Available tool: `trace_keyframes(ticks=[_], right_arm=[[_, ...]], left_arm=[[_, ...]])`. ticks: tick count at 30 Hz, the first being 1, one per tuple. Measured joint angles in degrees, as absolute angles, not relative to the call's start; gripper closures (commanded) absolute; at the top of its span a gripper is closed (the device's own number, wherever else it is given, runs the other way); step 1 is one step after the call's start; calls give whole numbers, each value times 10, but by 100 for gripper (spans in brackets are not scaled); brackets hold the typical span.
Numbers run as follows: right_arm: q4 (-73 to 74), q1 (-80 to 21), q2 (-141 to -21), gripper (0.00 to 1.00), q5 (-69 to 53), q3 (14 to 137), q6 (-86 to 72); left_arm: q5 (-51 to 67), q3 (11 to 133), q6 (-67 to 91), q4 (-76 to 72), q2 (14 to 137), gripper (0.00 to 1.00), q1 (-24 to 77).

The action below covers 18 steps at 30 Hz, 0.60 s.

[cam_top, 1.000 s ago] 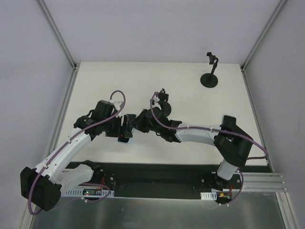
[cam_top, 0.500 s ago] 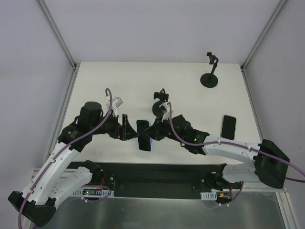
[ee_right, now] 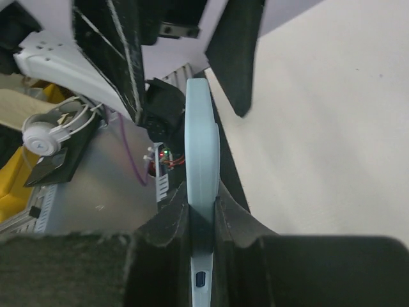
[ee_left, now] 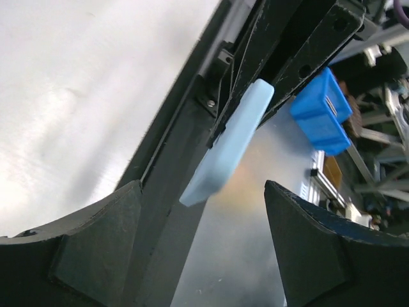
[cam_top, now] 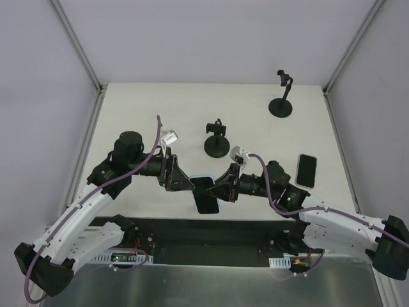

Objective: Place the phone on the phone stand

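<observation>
A phone in a light blue case (cam_top: 206,196) hangs over the table's near edge, its dark screen facing up. My right gripper (cam_top: 225,190) is shut on its right end. In the right wrist view the phone (ee_right: 201,153) shows edge-on, clamped between the fingers of the right gripper (ee_right: 203,211). My left gripper (cam_top: 187,185) is open just left of the phone. In the left wrist view the phone (ee_left: 230,141) lies beyond the open left gripper (ee_left: 201,188), apart from both fingers. A short black phone stand (cam_top: 217,144) stands behind the phone.
A taller black stand (cam_top: 282,105) is at the back right. A second, dark phone (cam_top: 307,170) lies flat at the right side of the table (cam_top: 160,115). The black rail (cam_top: 211,233) with the arm bases runs along the near edge.
My right gripper has carried the phone to the right and toward the near edge. My left gripper has let go of it and followed close beside it. The short stand and the second phone are uncovered.
</observation>
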State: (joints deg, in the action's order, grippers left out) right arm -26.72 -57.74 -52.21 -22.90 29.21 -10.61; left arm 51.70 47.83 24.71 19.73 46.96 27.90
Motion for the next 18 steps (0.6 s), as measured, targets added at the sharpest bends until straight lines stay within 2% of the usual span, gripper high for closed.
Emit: trace_keyframes(ticks=[3,4,6,7,9,13,14,16,17,18], right_arm=[[-280,-577,-509,99,-270,292,-105],[-281,-577,-507,99,-279,292,-105],[-280,-577,-507,99,-301,292,-106],[-279,-576,-507,99,-311,293,-106],[-276,-576,-506,99,-331,294,-109],[-262,-566,-502,99,-350,302,-143],[-261,-566,-500,93,-352,303,-145],[-257,-565,-497,74,-357,304,-147],[-253,-565,-496,57,-359,305,-148],[-251,-564,-496,49,-360,307,-147]], left_arm=[[538,479,246,173,495,50,326],[540,479,245,170,503,61,346],[543,484,237,166,524,70,393],[545,486,234,165,531,86,407],[545,494,223,165,543,97,425],[548,503,185,157,546,100,434],[548,504,183,155,546,100,437],[543,506,181,154,545,100,444],[537,506,180,155,543,100,447],[533,507,181,156,541,100,450]])
